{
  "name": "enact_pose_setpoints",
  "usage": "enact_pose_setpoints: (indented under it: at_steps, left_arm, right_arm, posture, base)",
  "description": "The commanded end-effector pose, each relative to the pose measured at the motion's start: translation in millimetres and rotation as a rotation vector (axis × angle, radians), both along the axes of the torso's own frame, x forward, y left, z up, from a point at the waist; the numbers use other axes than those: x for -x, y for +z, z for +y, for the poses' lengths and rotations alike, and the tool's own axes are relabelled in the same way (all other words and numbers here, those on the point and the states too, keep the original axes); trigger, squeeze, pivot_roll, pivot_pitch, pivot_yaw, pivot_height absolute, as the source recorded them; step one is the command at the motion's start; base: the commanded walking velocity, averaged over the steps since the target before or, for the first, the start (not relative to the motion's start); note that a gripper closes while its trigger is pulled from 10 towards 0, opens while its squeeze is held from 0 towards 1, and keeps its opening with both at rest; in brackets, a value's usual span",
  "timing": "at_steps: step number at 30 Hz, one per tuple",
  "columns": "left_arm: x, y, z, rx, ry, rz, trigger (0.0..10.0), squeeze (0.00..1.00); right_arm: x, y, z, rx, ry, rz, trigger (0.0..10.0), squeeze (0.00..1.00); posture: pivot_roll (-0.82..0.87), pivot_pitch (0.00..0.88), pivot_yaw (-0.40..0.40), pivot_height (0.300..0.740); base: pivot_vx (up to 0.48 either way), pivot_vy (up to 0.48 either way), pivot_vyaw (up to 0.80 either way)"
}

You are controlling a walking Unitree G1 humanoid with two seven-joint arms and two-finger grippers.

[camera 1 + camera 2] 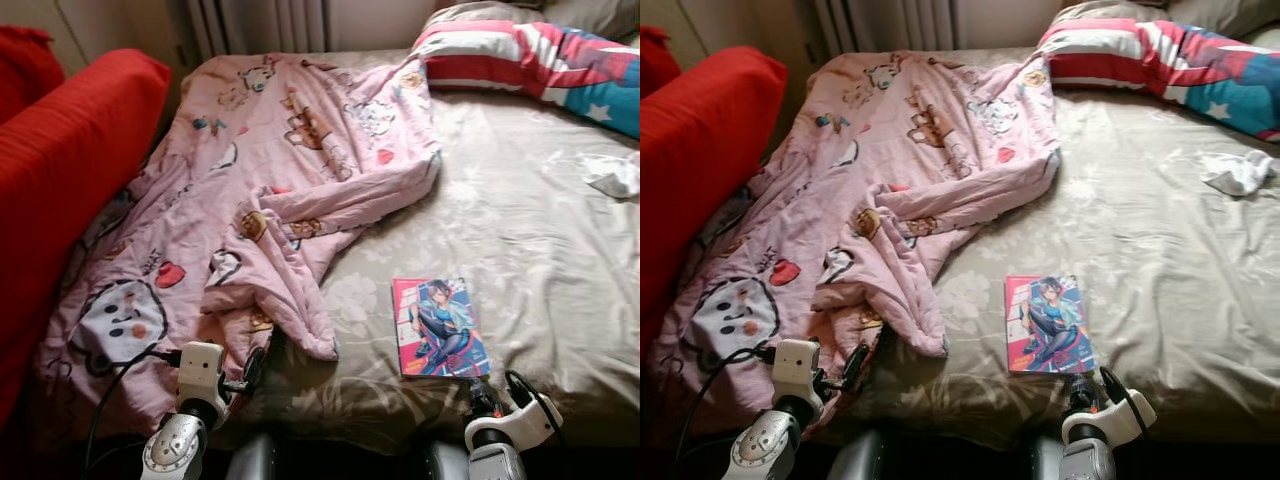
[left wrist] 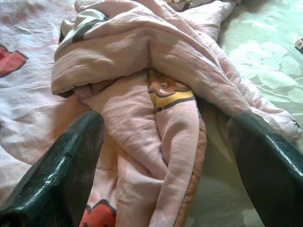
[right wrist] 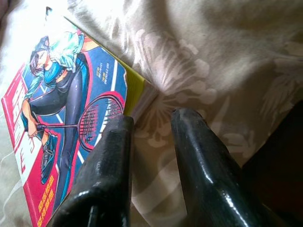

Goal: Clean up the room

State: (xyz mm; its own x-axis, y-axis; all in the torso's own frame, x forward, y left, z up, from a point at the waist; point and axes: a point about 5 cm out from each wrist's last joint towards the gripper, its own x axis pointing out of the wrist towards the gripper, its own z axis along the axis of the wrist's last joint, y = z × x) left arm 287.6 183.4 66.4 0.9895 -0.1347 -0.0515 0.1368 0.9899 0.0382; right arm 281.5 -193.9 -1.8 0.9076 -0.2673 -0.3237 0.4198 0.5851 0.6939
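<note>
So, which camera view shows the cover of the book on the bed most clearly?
The right wrist view: the book is close, its drawn figure with a racket sharp, beside the right gripper. Both eye views show it whole but small, flat on the bed sheet. The left wrist view looks at the pink blanket.

**Bed inventory, counted from my station**

I count:
- one pink cartoon-print blanket [image 1: 270, 190], rumpled over the bed's left half;
- one comic book [image 1: 439, 327], cover up;
- one striped pillow with stars [image 1: 540, 55];
- one grey pillow [image 1: 480, 12] behind it;
- one crumpled white cloth [image 1: 615, 175];
- one beige floral bedsheet [image 1: 520, 250];
- one red sofa [image 1: 60, 170];
- one grey curtain;
- two grippers, left gripper [image 2: 165, 156] and right gripper [image 3: 151, 137].
</note>
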Motion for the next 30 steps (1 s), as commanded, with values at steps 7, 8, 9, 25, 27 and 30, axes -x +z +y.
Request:
enact_pose_setpoints:
  at_steps: [7,8,9,25,27,30]
  left_arm:
    - [7.1,-10,5.0,-0.033,0.005,0.034,10.0,0.0]
    - [7.2,-10,5.1,-0.034,0.005,0.035,10.0,0.0]
    - [7.4,-10,5.3,-0.035,0.004,0.035,10.0,0.0]
    - [12.1,-11,8.9,-0.049,0.005,0.041,10.0,0.0]
    - [12.1,-11,7.8,-0.049,0.003,0.042,10.0,0.0]
    - [12.1,-11,6.8,-0.048,0.002,0.042,10.0,0.0]
  right_arm:
    - [-3.5,2,5.6,-0.008,0.047,-0.022,10.0,0.0]
    - [-5.9,5,6.2,-0.018,0.043,-0.051,10.0,0.6]
    - [-7.7,8,7.5,-0.029,0.048,-0.076,10.0,1.0]
    - [-19.8,23,26.1,0.177,0.255,-0.14,10.0,1.0]
    - [-26.6,32,34.0,0.284,0.346,-0.174,10.0,1.0]
    - [-30.8,38,36.9,0.307,0.375,-0.2,10.0,1.0]
  posture:
    - [0.07,0.21,0.06,0.587]
    - [0.07,0.21,0.061,0.587]
    - [0.07,0.214,0.063,0.587]
    - [0.08,0.238,0.07,0.587]
    - [0.08,0.242,0.072,0.587]
    - [0.08,0.243,0.07,0.587]
  base:
    - [0.0,0.0,0.0]
    - [0.0,0.0,0.0]
    - [0.0,0.0,0.0]
    - [0.0,0.0,0.0]
    - [0.0,0.0,0.0]
    - [0.0,0.0,0.0]
